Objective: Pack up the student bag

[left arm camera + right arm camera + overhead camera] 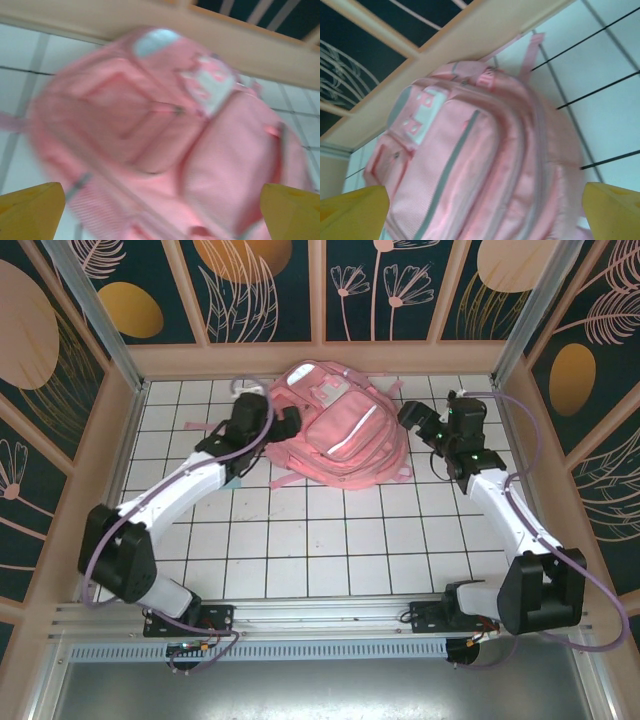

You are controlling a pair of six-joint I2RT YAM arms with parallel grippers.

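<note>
Tiles of the table (330, 550) carry the student bag (335, 435) in the top view, lying flat toward twelve o'clock by the back wall. The left gripper (284, 426) sits at its nine o'clock edge and the right gripper (413, 416) at three o'clock, probably flanking it to work the fabric from both sides.

In the left wrist view, the yellow fingertips (30, 212) are spread wide and released, and blur smears the pockets.

In the right wrist view, the fingertips (352, 212) are likewise apart and empty. The bag's lower part is cut off, and I cannot tell whether any zip is open.

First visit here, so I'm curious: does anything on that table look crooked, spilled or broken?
Nothing looks spilled or torn. The student bag lies flat, turned diagonal to the grid of the tiled table, its straps splayed sideways.
</note>
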